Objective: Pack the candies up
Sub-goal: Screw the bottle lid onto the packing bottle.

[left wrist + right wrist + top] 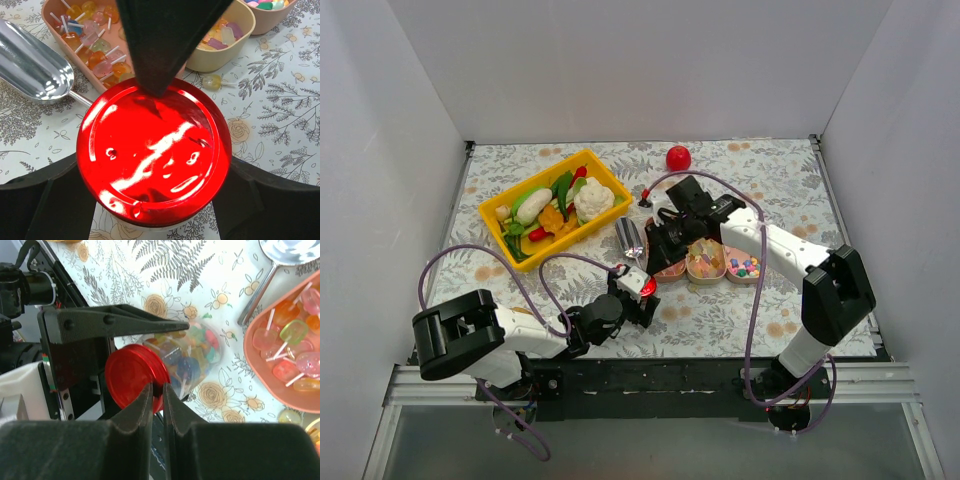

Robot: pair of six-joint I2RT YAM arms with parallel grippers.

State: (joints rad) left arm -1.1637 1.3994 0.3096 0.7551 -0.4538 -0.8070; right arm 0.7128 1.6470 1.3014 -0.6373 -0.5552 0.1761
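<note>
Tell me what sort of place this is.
Probably a robot test booth in a lab: plain white walls box in a table, two robot arms are bolted at its near edge, and a yellow tray holds toy vegetables.

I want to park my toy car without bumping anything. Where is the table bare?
Bare cloth: the far right, between the red ball and the right wall; also the near edge, between the left tool and the right arm's base. The yellow tray fills the far left. Crowded: the middle, where scoop, candy dishes, jar and the right tool bunch.
</note>
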